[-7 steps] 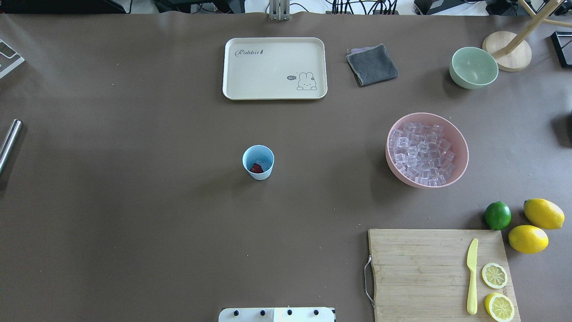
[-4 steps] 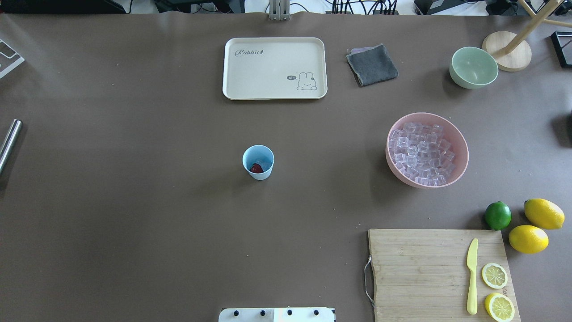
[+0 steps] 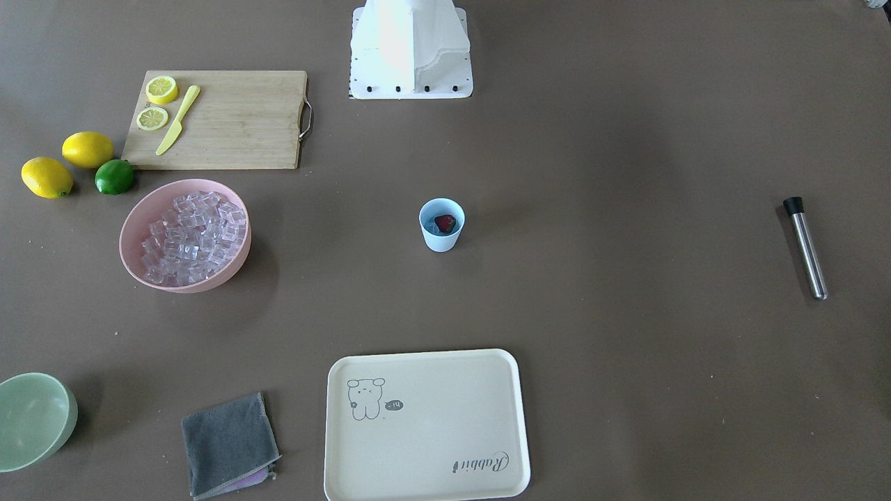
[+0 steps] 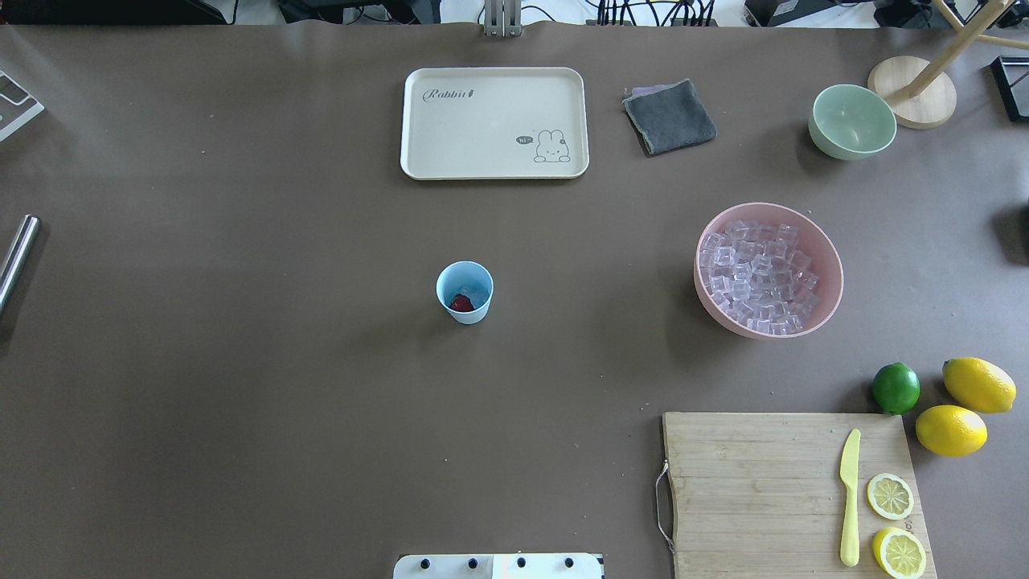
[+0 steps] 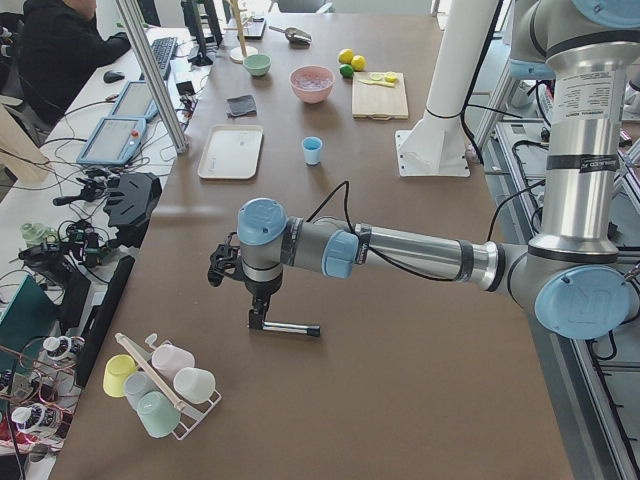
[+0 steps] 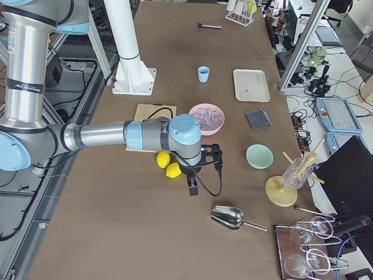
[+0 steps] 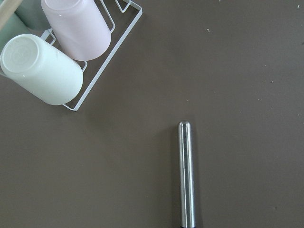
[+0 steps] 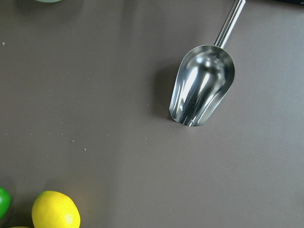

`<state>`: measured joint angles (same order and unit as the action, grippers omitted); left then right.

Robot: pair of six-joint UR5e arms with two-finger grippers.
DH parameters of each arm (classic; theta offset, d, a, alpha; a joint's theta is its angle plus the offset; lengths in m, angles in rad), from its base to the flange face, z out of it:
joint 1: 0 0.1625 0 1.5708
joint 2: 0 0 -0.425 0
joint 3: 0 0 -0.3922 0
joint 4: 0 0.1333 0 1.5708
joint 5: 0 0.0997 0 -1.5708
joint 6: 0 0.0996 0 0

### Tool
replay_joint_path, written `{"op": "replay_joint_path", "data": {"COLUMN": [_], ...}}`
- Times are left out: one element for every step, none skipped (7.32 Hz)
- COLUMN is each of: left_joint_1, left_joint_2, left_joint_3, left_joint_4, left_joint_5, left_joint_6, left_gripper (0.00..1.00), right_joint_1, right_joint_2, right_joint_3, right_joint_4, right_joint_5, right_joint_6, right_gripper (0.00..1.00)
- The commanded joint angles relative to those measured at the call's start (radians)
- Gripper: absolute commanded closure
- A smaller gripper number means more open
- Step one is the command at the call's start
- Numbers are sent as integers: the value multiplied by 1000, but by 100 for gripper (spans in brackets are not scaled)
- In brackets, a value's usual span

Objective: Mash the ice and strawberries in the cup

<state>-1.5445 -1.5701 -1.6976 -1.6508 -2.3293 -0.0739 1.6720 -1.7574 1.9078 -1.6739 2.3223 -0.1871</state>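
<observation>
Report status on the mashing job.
Left gripper over steel muddler, right gripper near scoop; open or shut, cannot tell. Cup mid-table, strawberry inside, no tool in it. Nothing close around cup.

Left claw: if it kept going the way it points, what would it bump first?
The left claw points straight down over one end of the metal rod lying on the table. It would probably touch that end first, though it might just miss and hit the table; depth is unclear.
</observation>
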Motion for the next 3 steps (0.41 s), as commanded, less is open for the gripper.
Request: {"op": "replay_joint_path", "data": {"left_joint_1": [-60, -86, -86], "left_joint_2": [-17, -19, -22], "left_joint_3": [70, 53, 55], "left_joint_4": [0, 5, 5], "left_joint_5": [-4, -4, -1], "left_joint_6": [2, 0, -1], "left_gripper": [2, 2, 2], "right_joint_1": [0, 0, 0], "right_joint_2": [1, 1, 3], "right_joint_3": [-4, -9, -9], "right_joint_4": [-1, -1, -1], "right_joint_5": [-1, -3, 2], "right_joint_6": [0, 1, 12], "right_gripper": [1, 1, 1]}}
